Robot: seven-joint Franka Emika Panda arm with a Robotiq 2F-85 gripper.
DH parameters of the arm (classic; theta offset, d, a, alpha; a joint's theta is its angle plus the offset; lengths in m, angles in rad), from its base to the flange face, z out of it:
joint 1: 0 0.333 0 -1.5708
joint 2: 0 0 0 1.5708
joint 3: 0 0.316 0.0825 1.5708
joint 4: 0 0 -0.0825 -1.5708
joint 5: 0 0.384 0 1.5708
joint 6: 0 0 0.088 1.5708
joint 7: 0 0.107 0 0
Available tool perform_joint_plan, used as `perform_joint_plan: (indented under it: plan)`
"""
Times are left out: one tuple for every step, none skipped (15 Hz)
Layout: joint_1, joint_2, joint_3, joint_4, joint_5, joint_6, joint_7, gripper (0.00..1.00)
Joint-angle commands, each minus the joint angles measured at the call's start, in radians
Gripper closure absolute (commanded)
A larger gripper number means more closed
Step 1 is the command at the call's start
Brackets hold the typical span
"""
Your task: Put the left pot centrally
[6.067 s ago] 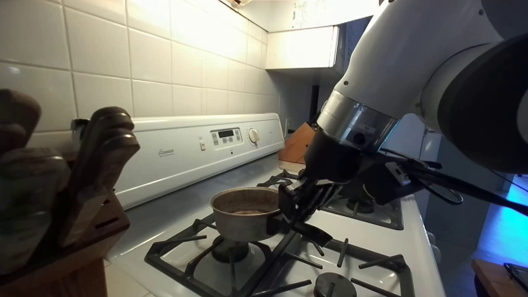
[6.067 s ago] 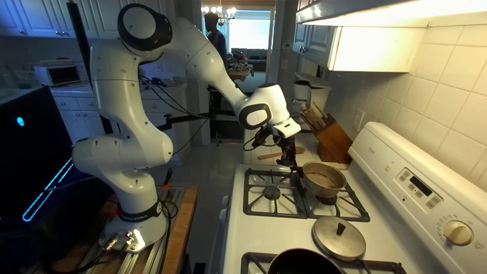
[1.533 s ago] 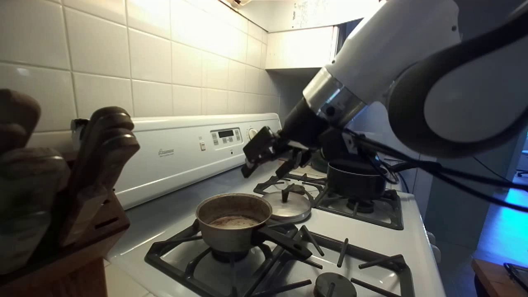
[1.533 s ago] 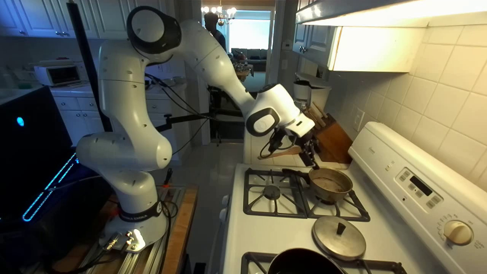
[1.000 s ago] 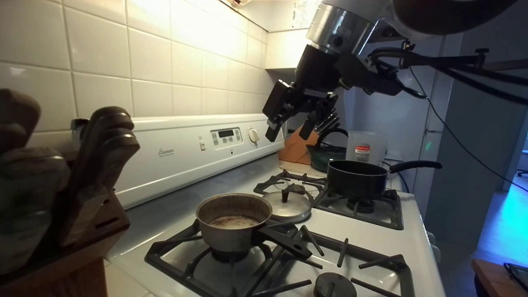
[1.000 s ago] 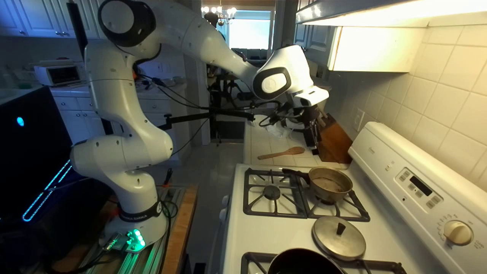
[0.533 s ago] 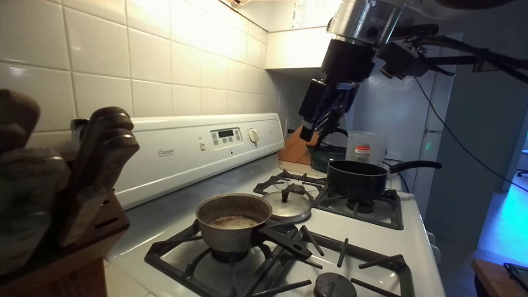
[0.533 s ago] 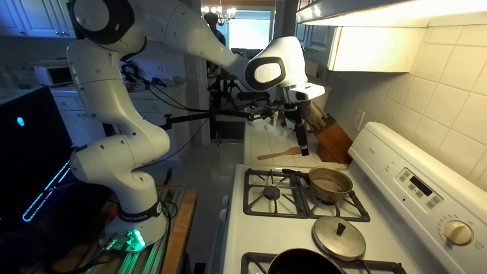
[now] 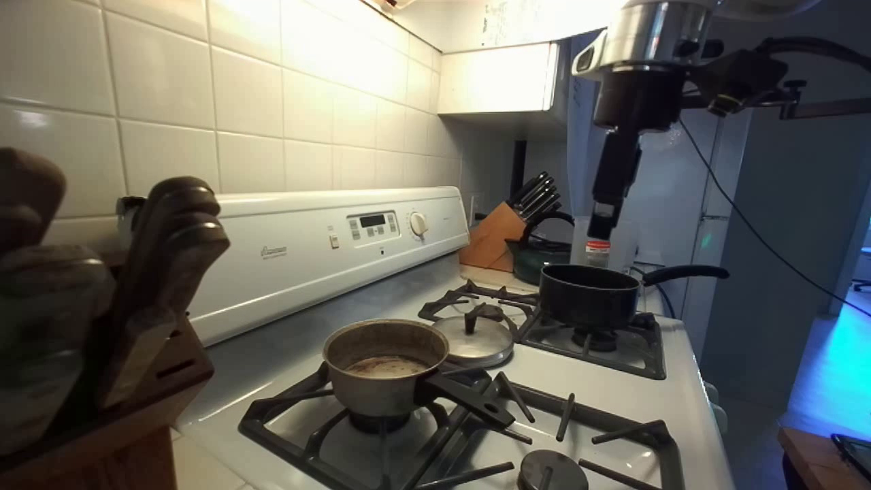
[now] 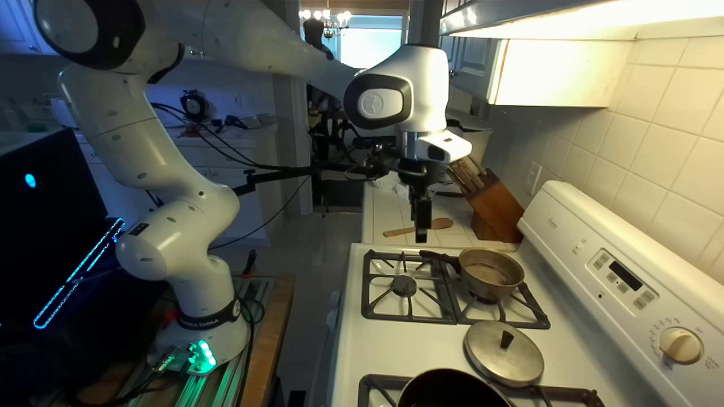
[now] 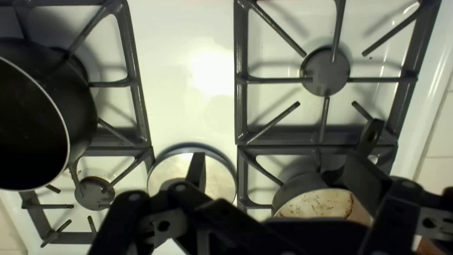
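While a round steel saucepan [image 9: 385, 374] with a dark straight handle [image 9: 469, 401] sits upright on a black metal grate [image 11: 242, 177], my black gripper [image 10: 421, 233] hangs higher, jaws wide apart.

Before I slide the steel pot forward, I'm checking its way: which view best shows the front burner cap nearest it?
The wrist view: the cap shows large and fully in frame, from almost overhead. Both exterior views show it slantwise; in an exterior view its bottom edge cuts into the cap.
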Motion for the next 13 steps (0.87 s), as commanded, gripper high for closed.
perform_joint_plan:
  plan:
    - [0.134, -0.204, -0.158, -0.241, 0.027, 0.064, -0.079, 0.0]
    - [0.156, -0.262, -0.194, -0.294, 0.053, 0.088, -0.073, 0.0]
    - [0.166, -0.307, -0.217, -0.333, 0.052, 0.097, -0.065, 0.0]
    - [0.17, -0.355, -0.235, -0.368, 0.044, 0.118, -0.055, 0.0]
    - [0.164, -0.407, -0.241, -0.403, 0.015, 0.123, -0.047, 0.0]
    - [0.159, -0.458, -0.25, -0.442, 0.013, 0.137, -0.036, 0.0]
    - [0.146, -0.51, -0.248, -0.469, -0.004, 0.138, -0.025, 0.0]
    - [0.136, -0.564, -0.251, -0.476, -0.006, 0.093, -0.011, 0.0]
    - [0.154, -0.415, -0.253, -0.398, 0.004, 0.106, -0.032, 0.0]
    - [0.149, -0.461, -0.254, -0.42, 0.004, 0.103, -0.029, 0.0]
    - [0.147, -0.496, -0.254, -0.43, 0.003, 0.096, -0.027, 0.0]
    - [0.146, -0.518, -0.254, -0.435, 0.004, 0.088, -0.025, 0.0]
    - [0.146, -0.527, -0.254, -0.435, 0.004, 0.084, -0.024, 0.0]
